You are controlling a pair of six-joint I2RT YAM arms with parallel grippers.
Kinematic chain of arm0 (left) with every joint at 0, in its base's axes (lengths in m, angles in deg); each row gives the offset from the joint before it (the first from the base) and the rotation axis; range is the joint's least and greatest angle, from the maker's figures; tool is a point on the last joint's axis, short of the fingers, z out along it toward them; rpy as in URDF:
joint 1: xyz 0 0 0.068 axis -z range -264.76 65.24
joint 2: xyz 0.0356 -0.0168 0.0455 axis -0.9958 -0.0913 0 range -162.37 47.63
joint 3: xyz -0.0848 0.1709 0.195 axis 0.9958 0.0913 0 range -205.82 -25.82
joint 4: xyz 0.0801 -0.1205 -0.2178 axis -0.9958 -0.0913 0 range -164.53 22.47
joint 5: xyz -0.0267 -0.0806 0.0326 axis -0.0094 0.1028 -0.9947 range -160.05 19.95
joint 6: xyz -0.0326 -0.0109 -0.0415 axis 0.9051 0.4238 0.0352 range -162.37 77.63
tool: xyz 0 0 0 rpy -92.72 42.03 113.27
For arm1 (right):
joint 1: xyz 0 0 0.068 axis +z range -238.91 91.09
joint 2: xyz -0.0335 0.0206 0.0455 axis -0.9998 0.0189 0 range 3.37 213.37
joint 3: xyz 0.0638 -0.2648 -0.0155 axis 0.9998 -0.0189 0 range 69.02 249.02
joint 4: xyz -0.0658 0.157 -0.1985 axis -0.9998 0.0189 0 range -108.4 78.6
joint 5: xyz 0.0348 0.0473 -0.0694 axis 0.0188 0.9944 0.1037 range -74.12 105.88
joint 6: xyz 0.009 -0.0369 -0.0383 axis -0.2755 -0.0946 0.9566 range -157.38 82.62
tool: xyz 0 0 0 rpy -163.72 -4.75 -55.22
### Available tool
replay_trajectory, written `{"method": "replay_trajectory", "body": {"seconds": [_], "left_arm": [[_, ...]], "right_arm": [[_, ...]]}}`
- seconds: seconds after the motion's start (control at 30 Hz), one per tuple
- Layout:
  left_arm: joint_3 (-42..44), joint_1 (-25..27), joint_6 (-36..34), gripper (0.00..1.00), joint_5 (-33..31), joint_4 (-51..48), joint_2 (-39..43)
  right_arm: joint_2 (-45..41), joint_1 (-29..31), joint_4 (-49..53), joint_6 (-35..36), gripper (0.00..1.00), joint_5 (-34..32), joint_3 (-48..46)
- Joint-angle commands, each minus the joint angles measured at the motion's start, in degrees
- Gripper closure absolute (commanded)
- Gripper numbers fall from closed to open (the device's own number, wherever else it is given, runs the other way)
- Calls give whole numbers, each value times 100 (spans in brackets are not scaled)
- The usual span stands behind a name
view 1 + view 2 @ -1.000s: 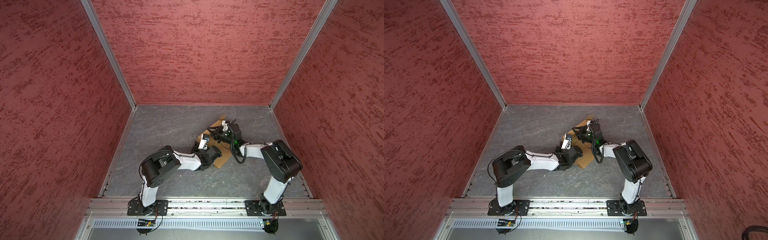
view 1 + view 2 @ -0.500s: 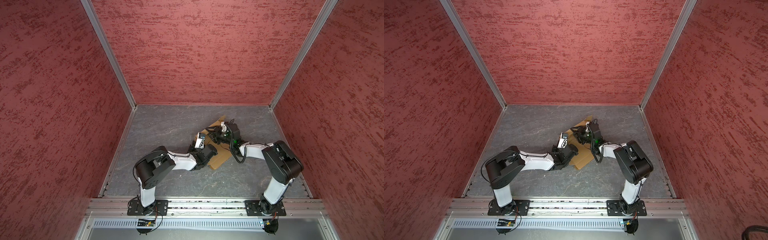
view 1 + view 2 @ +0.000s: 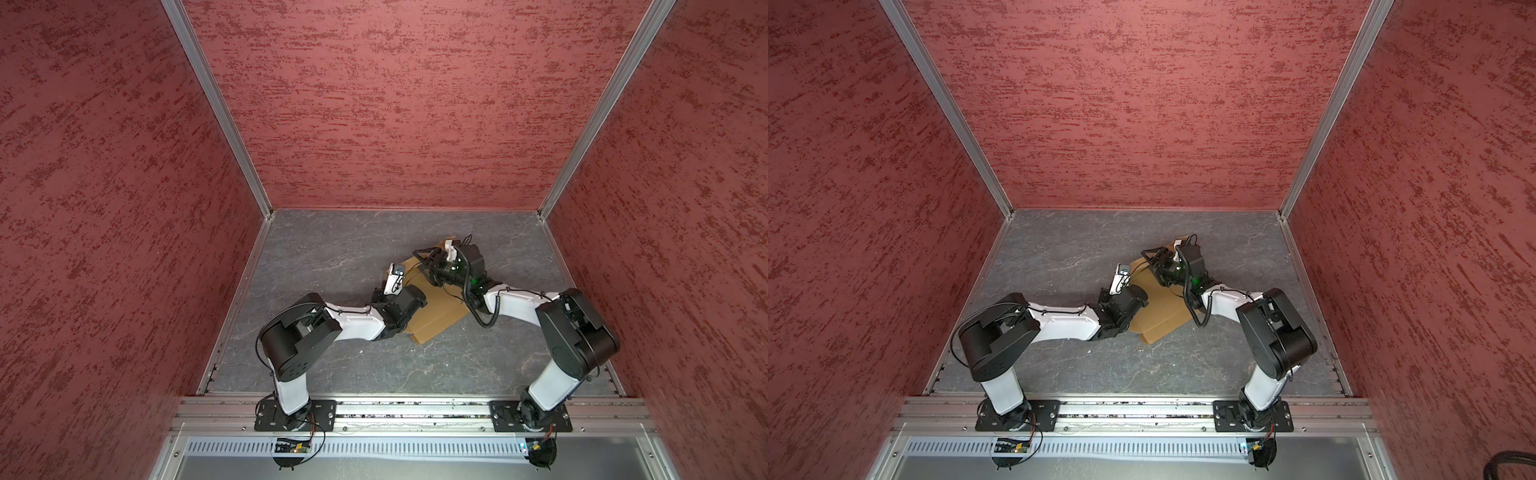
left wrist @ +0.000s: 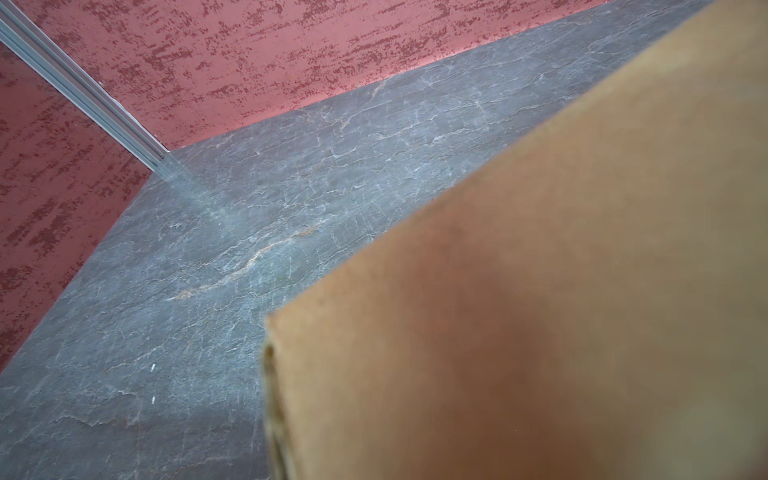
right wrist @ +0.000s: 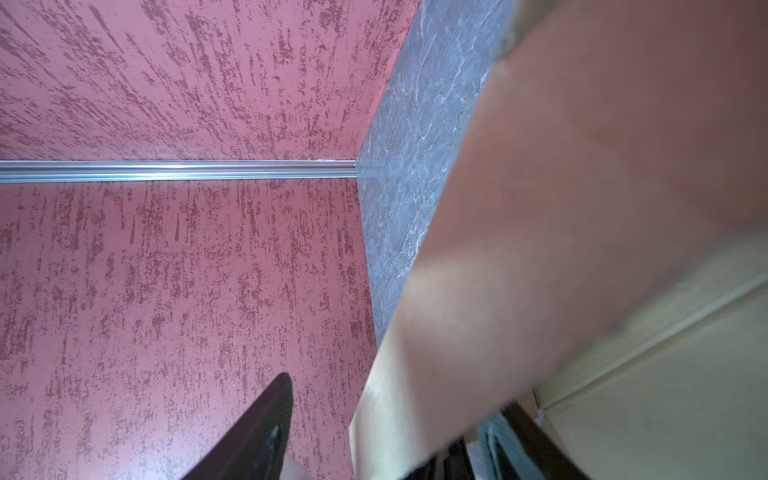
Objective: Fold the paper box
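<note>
Paper box (image 3: 440,311), a plain tan-brown corrugated cardboard sheet with creases and flaps, lies on the grey, veined stone-look tabletop (image 3: 332,253). In both top views it sits right of the middle and toward the back, one corner pointing at the aluminium front rail (image 3: 415,409). Both arms meet over it. The black left gripper (image 3: 417,297) lies low across the sheet's left edge. Its fingers are hidden under its own body and, in the left wrist view, behind a blurred cardboard panel (image 4: 519,311) raised close to the lens. It is closed, but whether it pinches cardboard cannot be told. The right gripper (image 3: 430,264) reaches over the sheet's far end from the right. In the right wrist view its two dark fingers (image 5: 266,419) stand wide apart with a raised cardboard flap (image 5: 519,249) between them. Bare wall shows between one finger and the flap's edge, so the jaws are parted, not clamping. Red textured walls (image 3: 395,104) enclose the table on three sides.
</note>
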Motion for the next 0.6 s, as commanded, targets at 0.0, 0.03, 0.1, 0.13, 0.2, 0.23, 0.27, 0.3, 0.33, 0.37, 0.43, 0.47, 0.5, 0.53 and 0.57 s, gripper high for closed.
{"method": "replay_trajectory", "body": {"seconds": [0.0,0.03,0.1,0.13,0.2,0.23,0.27,0.3,0.33,0.37,0.43,0.47,0.5,0.53,0.57], "left_arm": [[135,-77,-195,100,296,-154,161],[145,-83,-190,100,333,-151,190],[191,-140,-220,100,405,-115,240],[217,-171,-239,100,456,-94,262],[252,-204,-298,100,516,-53,311],[278,-228,-349,100,558,-16,340],[293,-248,-386,100,600,10,366],[315,-274,-428,100,652,44,392],[345,-318,-473,100,729,81,425],[355,-348,-504,100,803,85,447],[389,-423,-578,100,939,121,508],[399,-457,-630,100,996,151,532],[401,-492,-675,100,1044,150,559],[402,-519,-721,100,1079,158,588],[396,-549,-786,100,1147,171,609]], "right_arm": [[-258,18,114,91,29,-160,-25],[-307,4,135,97,28,-165,-67],[-402,2,165,116,28,-189,-151],[-470,-13,198,136,28,-204,-198],[-591,-33,274,179,27,-205,-292],[-668,-35,347,216,27,-205,-336],[-741,-44,418,250,27,-204,-379],[-827,-57,513,303,26,-198,-425],[-924,-64,631,369,26,-196,-464],[-1018,-70,752,439,26,-196,-503],[-1245,-79,1101,657,26,-222,-565],[-1295,-88,1271,786,25,-238,-575],[-1519,-101,1508,943,26,-271,-583],[-1649,-105,1718,1119,26,-313,-596],[-1762,-122,1895,1268,26,-348,-584]]}}
